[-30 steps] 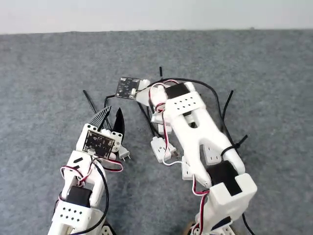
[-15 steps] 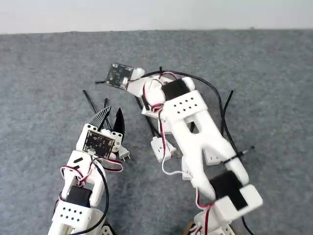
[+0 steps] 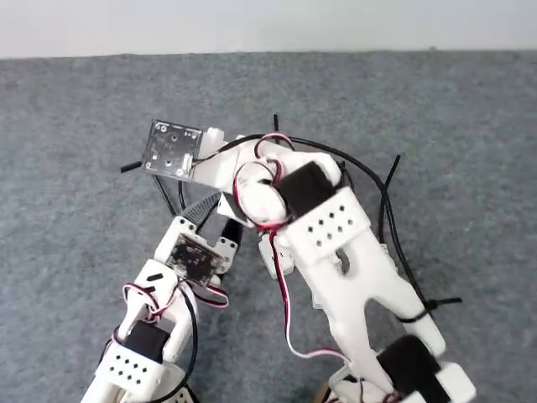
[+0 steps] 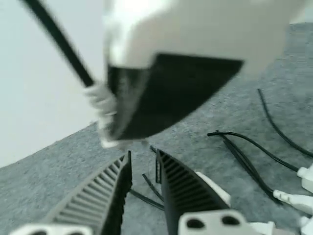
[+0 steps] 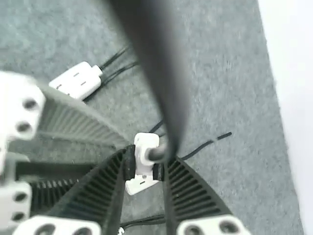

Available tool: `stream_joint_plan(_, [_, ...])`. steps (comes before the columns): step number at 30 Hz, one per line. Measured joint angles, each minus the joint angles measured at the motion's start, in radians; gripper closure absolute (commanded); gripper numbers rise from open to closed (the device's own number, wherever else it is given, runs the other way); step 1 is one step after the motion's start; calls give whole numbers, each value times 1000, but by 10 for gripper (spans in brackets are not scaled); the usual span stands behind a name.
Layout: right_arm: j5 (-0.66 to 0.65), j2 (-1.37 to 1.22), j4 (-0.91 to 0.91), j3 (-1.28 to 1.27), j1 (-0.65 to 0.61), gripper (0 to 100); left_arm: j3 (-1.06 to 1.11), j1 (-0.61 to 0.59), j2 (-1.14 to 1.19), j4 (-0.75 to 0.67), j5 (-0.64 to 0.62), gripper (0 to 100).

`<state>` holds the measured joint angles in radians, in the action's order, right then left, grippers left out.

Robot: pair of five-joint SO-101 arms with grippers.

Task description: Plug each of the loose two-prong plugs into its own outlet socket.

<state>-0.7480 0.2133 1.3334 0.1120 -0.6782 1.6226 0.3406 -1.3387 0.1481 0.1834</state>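
Observation:
My right gripper (image 5: pixel 144 157) is shut on a small white two-prong plug (image 5: pixel 143 147) whose black cable (image 5: pixel 156 68) runs up past the camera. A white outlet socket (image 5: pixel 76 81) lies on the grey carpet beyond it, and another white piece (image 5: pixel 138 185) lies under the fingers. In the high view the right arm's wrist (image 3: pixel 252 180) hangs over the left gripper (image 3: pixel 216 218). My left gripper (image 4: pixel 143 169) is open by a narrow gap with nothing between its fingers, right below the other arm's white and black body (image 4: pixel 171 93). One left finger (image 5: pixel 73 117) stands beside the held plug.
Loose white plugs (image 4: pixel 293 198) with black cables (image 4: pixel 244 156) lie on the carpet to one side. A white socket (image 3: pixel 277 253) peeks out beside the right arm. Black cables (image 3: pixel 388 197) loop around on the right. A pale wall bounds the carpet at the back.
The right arm has swung left across the table, its wrist now over the left gripper. The left arm has moved to the right, under it.

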Motion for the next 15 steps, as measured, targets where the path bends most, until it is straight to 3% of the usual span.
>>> stream_joint_plan(15, [21, 57, 61, 9, -98, 990, 0, 97, 0, -12, 29, 912])
